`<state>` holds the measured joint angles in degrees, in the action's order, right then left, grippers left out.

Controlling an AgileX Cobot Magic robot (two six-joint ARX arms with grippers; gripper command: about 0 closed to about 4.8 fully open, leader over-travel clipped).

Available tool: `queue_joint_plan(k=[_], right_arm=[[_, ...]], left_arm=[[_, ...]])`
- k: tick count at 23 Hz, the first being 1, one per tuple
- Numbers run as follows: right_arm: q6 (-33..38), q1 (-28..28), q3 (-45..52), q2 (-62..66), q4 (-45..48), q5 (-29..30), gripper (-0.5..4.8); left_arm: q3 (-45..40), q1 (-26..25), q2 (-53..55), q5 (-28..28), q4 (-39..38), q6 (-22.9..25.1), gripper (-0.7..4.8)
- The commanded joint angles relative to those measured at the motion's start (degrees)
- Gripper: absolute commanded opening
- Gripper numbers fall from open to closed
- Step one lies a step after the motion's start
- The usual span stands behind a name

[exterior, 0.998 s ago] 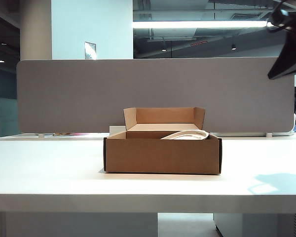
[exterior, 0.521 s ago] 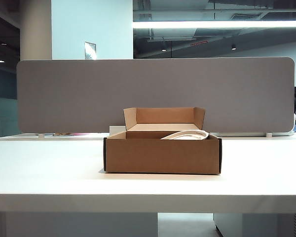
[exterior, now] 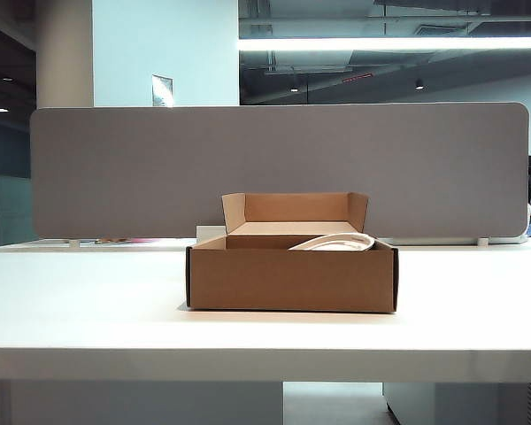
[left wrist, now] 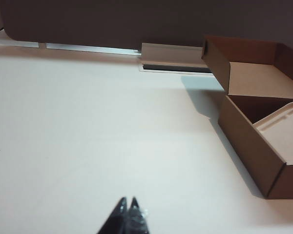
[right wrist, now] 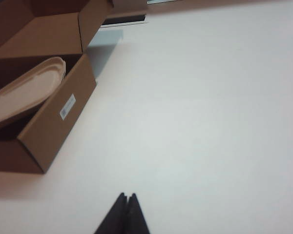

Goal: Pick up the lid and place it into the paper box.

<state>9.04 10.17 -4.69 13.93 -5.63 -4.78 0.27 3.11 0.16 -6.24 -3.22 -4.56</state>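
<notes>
The off-white lid (exterior: pixel 333 241) lies inside the paper box (exterior: pixel 291 278), tilted, its raised rim showing just above the box's front wall toward the right side. From the right wrist view the lid (right wrist: pixel 24 92) leans with one end propped against the side wall rather than flat on the floor of the paper box (right wrist: pixel 56 119); the left wrist view shows the lid (left wrist: pixel 282 138) well within the walls of the paper box (left wrist: pixel 249 141). The box stands mid-bench on the white bench (exterior: pixel 88 310), back flaps upright, a grey partition (exterior: pixel 159 168) behind it.

Neither arm appears in the exterior view. The left end effector (left wrist: pixel 127 207) hangs over bare bench well apart from the box, fingertips pressed together and holding nothing. The right end effector (right wrist: pixel 127 201) is likewise closed and empty, over open bench on the box's other side.

By the look of it the placing is done: lid in box, both end effectors clear. All that might remain is settling the lid flat, if that is wanted.
</notes>
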Motion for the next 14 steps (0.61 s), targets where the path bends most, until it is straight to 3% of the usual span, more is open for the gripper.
queue_joint_plan(k=[1,7,14], right_arm=[[-0.2,-0.9,1.5,-3.5,-2.5,1.0,-0.08],[-0.3,-8.0,4.7,-12.5,-4.2,9.4,-0.09],[-2.0,-9.9,4.7,-14.0,-2.8,9.2,-0.09]], left_arm=[[0.2,0.1,0.1,-0.2,0.6,0.0,-0.05],[0.2,0.1,0.1,-0.2,0.6,0.0,-0.05],[0.2,0.1,0.1,-0.3,0.5,0.0,-0.05]])
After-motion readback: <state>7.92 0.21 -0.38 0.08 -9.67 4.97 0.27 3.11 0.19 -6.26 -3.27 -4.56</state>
